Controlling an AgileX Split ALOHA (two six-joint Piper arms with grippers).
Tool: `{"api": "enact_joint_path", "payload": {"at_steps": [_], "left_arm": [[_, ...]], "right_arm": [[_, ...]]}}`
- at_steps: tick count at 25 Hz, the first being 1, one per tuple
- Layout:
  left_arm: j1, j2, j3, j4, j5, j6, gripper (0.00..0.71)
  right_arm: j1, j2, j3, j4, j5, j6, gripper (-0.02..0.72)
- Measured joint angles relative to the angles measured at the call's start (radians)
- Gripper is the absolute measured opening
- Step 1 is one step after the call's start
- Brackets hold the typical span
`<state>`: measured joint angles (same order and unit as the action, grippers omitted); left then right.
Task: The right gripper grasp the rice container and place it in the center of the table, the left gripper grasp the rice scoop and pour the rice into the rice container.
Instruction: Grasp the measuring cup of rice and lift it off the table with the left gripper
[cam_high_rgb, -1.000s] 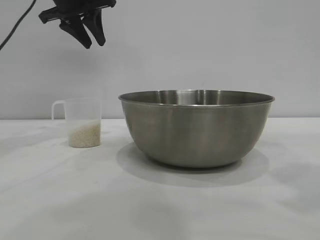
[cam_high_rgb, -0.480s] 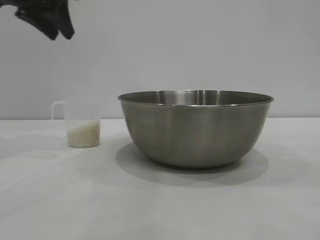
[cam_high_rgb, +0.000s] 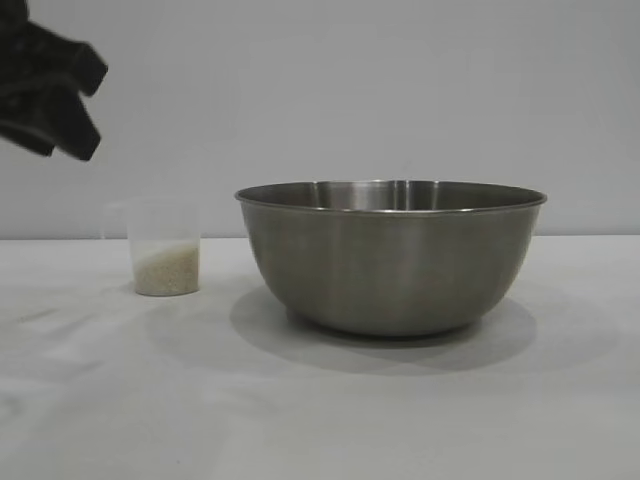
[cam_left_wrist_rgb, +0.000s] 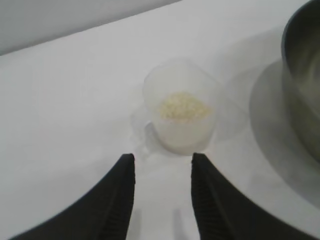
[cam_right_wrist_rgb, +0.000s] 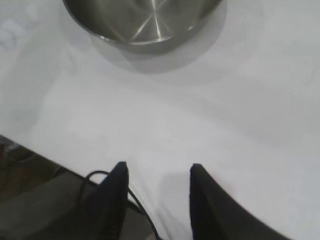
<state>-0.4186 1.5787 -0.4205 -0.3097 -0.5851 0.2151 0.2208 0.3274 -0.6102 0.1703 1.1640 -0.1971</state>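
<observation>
Rice scoop (cam_high_rgb: 164, 262) stood upright on the white desk (cam_high_rgb: 320, 420) at left of the exterior view, w/ a shallow layer of rice (cam_high_rgb: 166, 272) in its bottom; its loop handle was barely visible against the wall. Above it & further left, at the frame edge, the left end effector (cam_high_rgb: 62, 140) hung in the air, apart from the scoop, holding nothing. In the left wrist view its two dark fingers (cam_left_wrist_rgb: 120, 200) stood partly open w/ a clear gap between them, pointing at the scoop (cam_left_wrist_rgb: 181, 112) just ahead, not touching it; rice (cam_left_wrist_rgb: 183, 106) showed as a pale cream patch inside, and the container's rim (cam_left_wrist_rgb: 302, 75) cut in at one side. Moving right in the exterior view, the rice container (cam_high_rgb: 391, 255) sat on the desk near the middle, well apart from the scoop, its shadow spread beneath. No rice could be seen in it from this angle. Right end effector (cam_right_wrist_rgb: 156, 172) showed only in its own wrist view: fingers (cam_right_wrist_rgb: 112, 200) apart, moderately open, empty, over the desk edge, w/ a dark cable (cam_right_wrist_rgb: 107, 182) looping below it and the container (cam_right_wrist_rgb: 142, 22) well ahead.
</observation>
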Motion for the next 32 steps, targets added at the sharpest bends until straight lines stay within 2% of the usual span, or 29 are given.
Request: {"api": "enact_joint_path", "payload": {"at_steps": [6,14,19,24,27,32], "left_arm": [[0.0,0.085,0.0,0.025,-0.059,-0.055,0.221],[0.0,0.264,0.0,0.053,-0.319,-0.082,0.221],[0.0,0.399,-0.002,0.116,-0.525,-0.134,0.221],[0.0,0.477,-0.004,0.118,-0.551,-0.169,0.221],[0.0,0.507,-0.025,0.118,-0.551,-0.186,0.221],[0.0,0.532,-0.093,0.117,-0.551,-0.187,0.221]], "right_arm": [[0.0,-0.21,0.0,-0.036,0.108,0.038,0.279],[0.0,-0.336,0.017,-0.102,0.119,0.059,0.279],[0.0,-0.345,0.077,-0.112,0.102,0.061,0.279],[0.0,-0.345,0.116,-0.148,-0.003,0.074,0.279],[0.0,-0.345,0.12,-0.184,-0.018,0.113,0.279],[0.0,-0.345,0.12,-0.196,-0.021,0.131,0.279]]}}
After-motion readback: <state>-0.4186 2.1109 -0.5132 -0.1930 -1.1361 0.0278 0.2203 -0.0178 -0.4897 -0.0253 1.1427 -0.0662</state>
